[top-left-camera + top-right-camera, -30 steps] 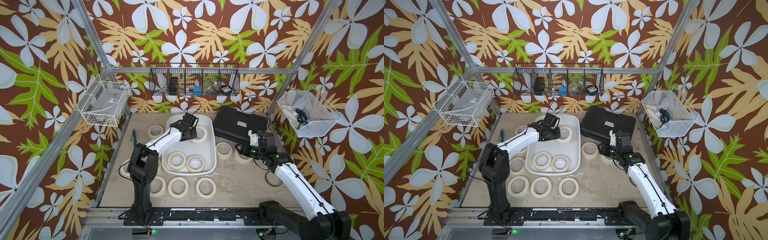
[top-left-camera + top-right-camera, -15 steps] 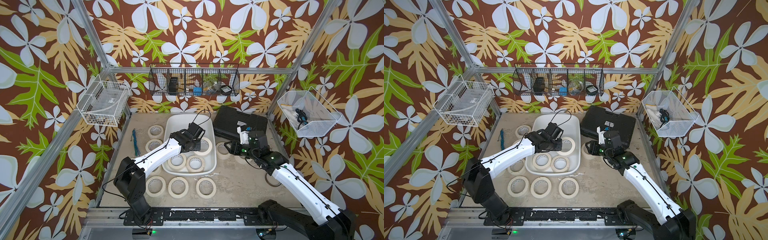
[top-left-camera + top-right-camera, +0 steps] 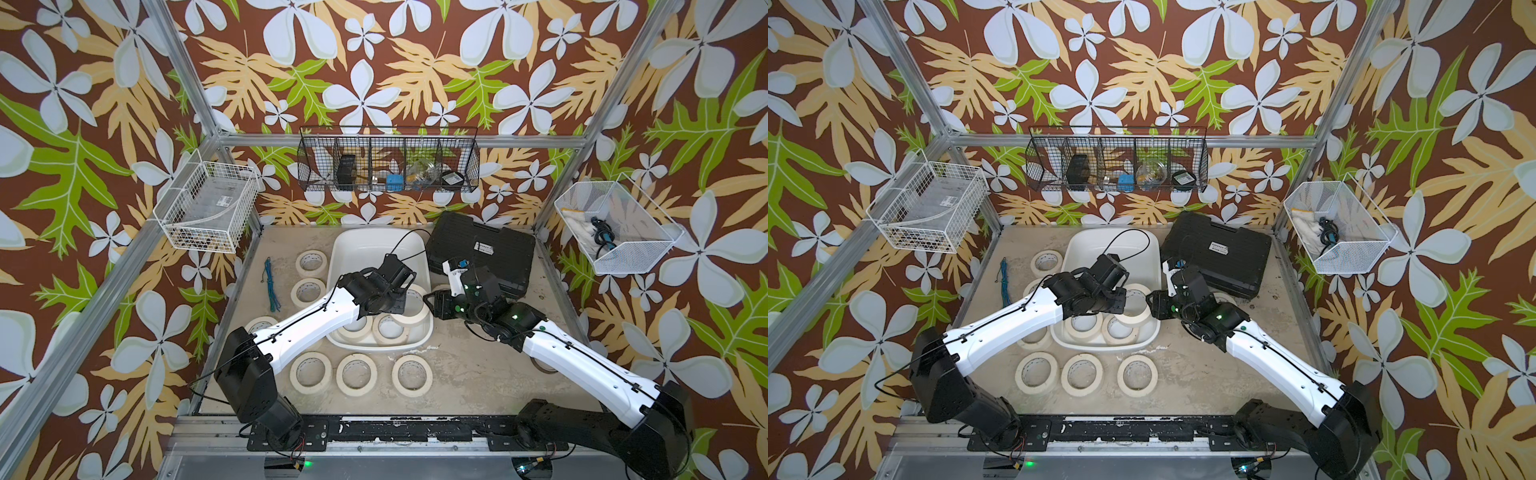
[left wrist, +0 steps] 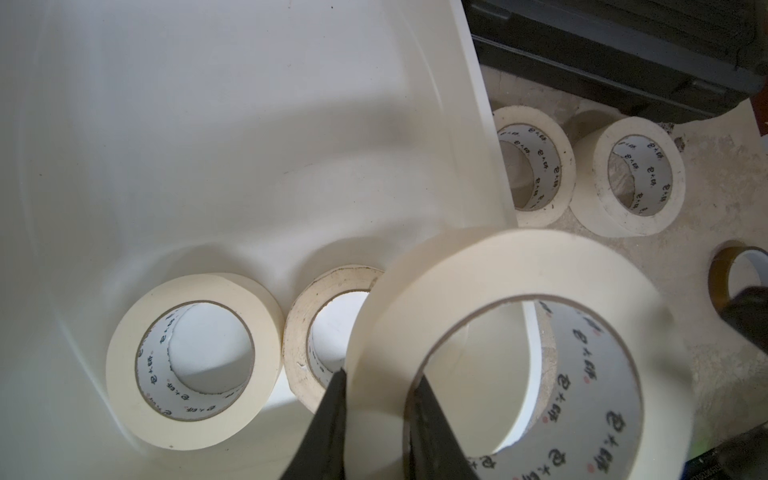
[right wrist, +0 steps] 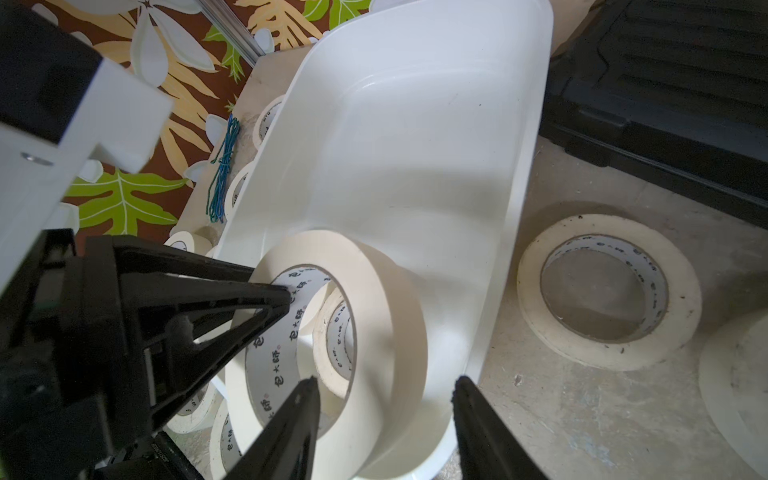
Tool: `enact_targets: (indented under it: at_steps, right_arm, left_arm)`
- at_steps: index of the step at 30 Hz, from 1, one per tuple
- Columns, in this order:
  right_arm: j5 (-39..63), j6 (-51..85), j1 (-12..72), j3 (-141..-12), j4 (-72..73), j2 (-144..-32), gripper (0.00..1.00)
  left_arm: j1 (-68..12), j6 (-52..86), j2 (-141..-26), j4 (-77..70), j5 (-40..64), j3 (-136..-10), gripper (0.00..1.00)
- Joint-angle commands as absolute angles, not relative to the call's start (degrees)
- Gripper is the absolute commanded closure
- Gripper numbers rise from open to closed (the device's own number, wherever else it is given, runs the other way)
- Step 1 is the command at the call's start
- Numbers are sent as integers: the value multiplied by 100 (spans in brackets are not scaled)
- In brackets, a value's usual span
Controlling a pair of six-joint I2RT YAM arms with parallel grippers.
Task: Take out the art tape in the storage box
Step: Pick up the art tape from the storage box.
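- Left claw [image 4: 381,374]: clamped narrow on the wall of one art tape roll [image 4: 478,270], with one finger [image 4: 332,415] on the outer face and the other inside the printed core.
- Held roll: lifted clear of the box floor and tilted. The left wrist view shows it over the rim of the storage box [image 4: 249,124], at the box's right near corner.
- Right claw [image 5: 384,384]: jaws stand apart. The lower part of the held roll lies between the two fingers [image 5: 478,424]. Contact with the roll cannot be told.
- Storage box [image 3: 374,235]: sits on the worktop [image 3: 457,365] towards the back, with the black case [image 3: 486,245] just beside it on the right.
- Rolls inside the box: two [image 4: 191,365] [image 4: 303,345] lie flat, side by side at the near end. The rest of the box floor is bare.
- Rolls on the worktop:
  - three in a row [image 3: 311,388] [image 3: 356,390] [image 3: 412,392] in front of the box;
  - four [image 3: 310,272] [image 3: 308,300] [image 3: 259,322] to its left;
  - two [image 4: 536,212] [image 4: 636,224] to its right, near the black case.
- Blue-green cord [image 3: 271,286]: lies on the worktop, left of the left-hand rolls.
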State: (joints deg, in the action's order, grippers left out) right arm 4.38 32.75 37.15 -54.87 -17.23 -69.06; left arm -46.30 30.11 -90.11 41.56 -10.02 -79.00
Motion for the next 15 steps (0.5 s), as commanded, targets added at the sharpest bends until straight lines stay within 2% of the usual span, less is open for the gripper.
enact_targets:
  at_steps: [1,11,15]
  right_arm:
    - [343,3180,3798,-5585,-1557,-7005,44]
    - [258,3093,3966,-5732,-1595,-7459,45]
    - [164,3066,3976,-5765,-1624,-7588,54]
  left_arm:
    - [-4691,2953,-8982,4156,-985,-7967,86]
    - [-4779,2905,-9073,4211,-942,-8060,86]
    - [-4782,2902,-9099,4202,-880,-8077,86]
